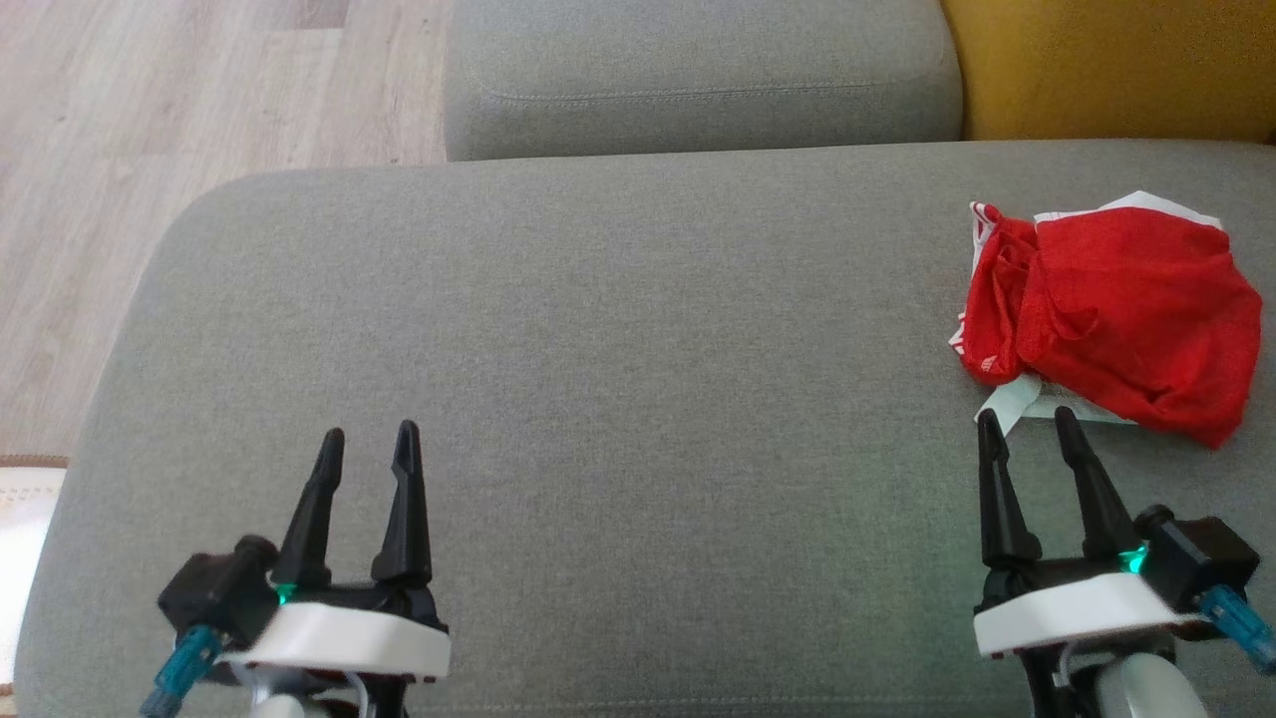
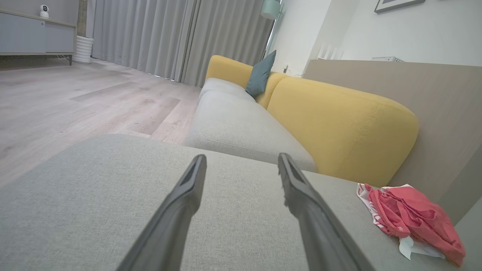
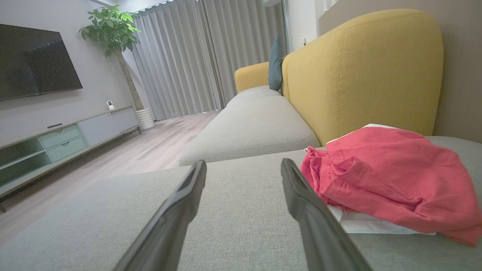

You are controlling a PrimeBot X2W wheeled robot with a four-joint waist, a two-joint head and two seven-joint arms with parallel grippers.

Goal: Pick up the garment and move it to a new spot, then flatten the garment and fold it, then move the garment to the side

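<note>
Red garment (image 1: 1116,319) crumpled in heap on grey sofa cushion (image 1: 598,349), far right side, white edge poking out at near and far sides. Right gripper (image 1: 1029,423) empty, fingers parted, tips just short of garment's near-left edge, not touching. In right wrist view garment (image 3: 384,180) sits just right of right finger. Left gripper (image 1: 369,436) near left, well apart from garment, fingers parted, holding nothing. Yellow backrest (image 1: 1107,65) beyond.

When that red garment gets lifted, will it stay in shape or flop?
Probably flops: the red garment lies crumpled in soft folds, so it should drape. Likely light: the cloth looks thin. Pushed across the woven cushion, it would probably bunch.
</note>
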